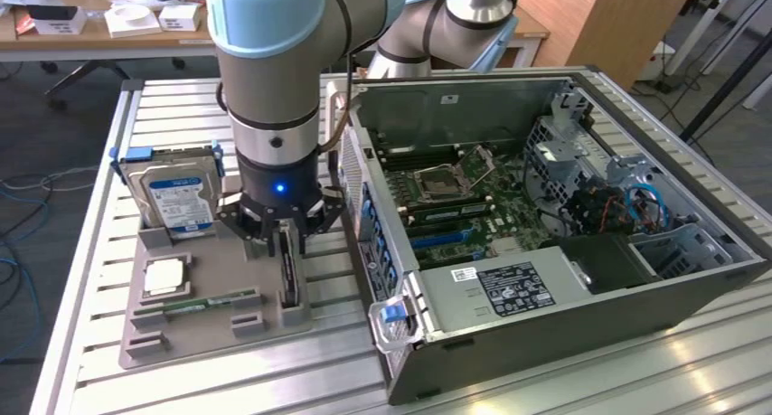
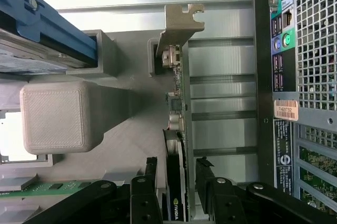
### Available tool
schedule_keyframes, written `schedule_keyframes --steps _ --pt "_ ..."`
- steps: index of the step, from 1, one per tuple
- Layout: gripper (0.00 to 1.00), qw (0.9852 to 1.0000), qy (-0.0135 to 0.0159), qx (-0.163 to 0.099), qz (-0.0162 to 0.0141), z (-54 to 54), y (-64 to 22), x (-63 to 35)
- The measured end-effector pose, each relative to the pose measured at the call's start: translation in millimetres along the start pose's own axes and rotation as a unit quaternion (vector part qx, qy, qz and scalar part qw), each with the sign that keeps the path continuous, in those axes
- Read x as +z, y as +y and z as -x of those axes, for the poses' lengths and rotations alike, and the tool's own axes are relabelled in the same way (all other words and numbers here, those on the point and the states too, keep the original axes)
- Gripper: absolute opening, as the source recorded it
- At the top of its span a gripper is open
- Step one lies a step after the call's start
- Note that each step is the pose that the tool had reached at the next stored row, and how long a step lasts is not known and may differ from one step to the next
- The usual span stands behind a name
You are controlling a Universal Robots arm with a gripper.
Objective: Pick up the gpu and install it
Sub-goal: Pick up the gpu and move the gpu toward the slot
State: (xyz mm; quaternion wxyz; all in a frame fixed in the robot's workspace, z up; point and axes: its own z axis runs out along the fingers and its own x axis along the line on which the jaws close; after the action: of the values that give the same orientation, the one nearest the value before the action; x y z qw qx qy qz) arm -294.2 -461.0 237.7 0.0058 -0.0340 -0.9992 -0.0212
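One gpu (image 1: 288, 275) on the bench, not yet lifted. It stands on edge in a slot at the side of the grey holder tray (image 1: 205, 279) nearest the computer case (image 1: 483, 79), just beside the case's rear panel. Arm is upright over the tray with the gripper (image 1: 284, 239) low on the card. In the wrist view the gripper (image 2: 178, 167) straddles the gpu (image 2: 176, 124). The two black fingers (image 2: 204, 182) stand one on each face, with thin slivers of gap showing, so the jaws read as open and not yet pinching. The card's pale metal bracket (image 2: 179, 24) is at the far end from the fingers, resting against a grey post of the tray. Other tray stock is untouched: hard drive (image 1: 175, 193) upright in its blue carrier, a square processor chip (image 1: 165, 278) lying flat, and a memory stick (image 1: 199, 304) lying in its groove. The case lies open on its side with the motherboard (image 1: 465, 198) exposed. Progress estimate: early. The approach and alignment on the card look done. Grasp, lift, carry to the case and seating in a motherboard slot all remain.
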Motion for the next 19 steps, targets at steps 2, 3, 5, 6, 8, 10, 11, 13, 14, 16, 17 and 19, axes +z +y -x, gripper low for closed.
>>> schedule_keyframes --steps 2,3,5,6,8,10,11,13,14,16,17,19 --pt "0.43 1.0 -0.0001 0.0 0.0002 -0.9 0.0 0.7" --pt "0.43 1.0 -0.0001 0.0 0.0002 -1.0 0.0 0.9" --pt "0.43 1.0 0.0 0.0 0.0 -1.0 -0.1 1.2" --pt "0.43 1.0 0.0 0.0 0.0001 -1.1 -0.2 1.9" --pt "0.43 1.0 0.0 0.0 0.0 -1.1 -0.2 3.4" --pt "0.43 1.0 0.0001 0.0 -0.0001 -1.1 -0.3 3.8" --pt "0.43 1.0 0.0001 0.0 -0.0001 -1.1 -0.2 4.0" --pt "0.43 1.0 0.0 0.0 0.0001 -1.1 -0.3 4.5" --pt "0.43 1.0 0.0 0.0 0.0 -1.1 -0.2 4.6" --pt "0.43 1.0 0.0001 -0.002 0.0 -1.1 -0.3 4.8" --pt "0.43 1.0 0.0001 -0.003 0.0 -1.1 -0.3 4.9" --pt "0.43 1.0 0.0002 -0.004 0.0 -1.1 -0.3 5.0"
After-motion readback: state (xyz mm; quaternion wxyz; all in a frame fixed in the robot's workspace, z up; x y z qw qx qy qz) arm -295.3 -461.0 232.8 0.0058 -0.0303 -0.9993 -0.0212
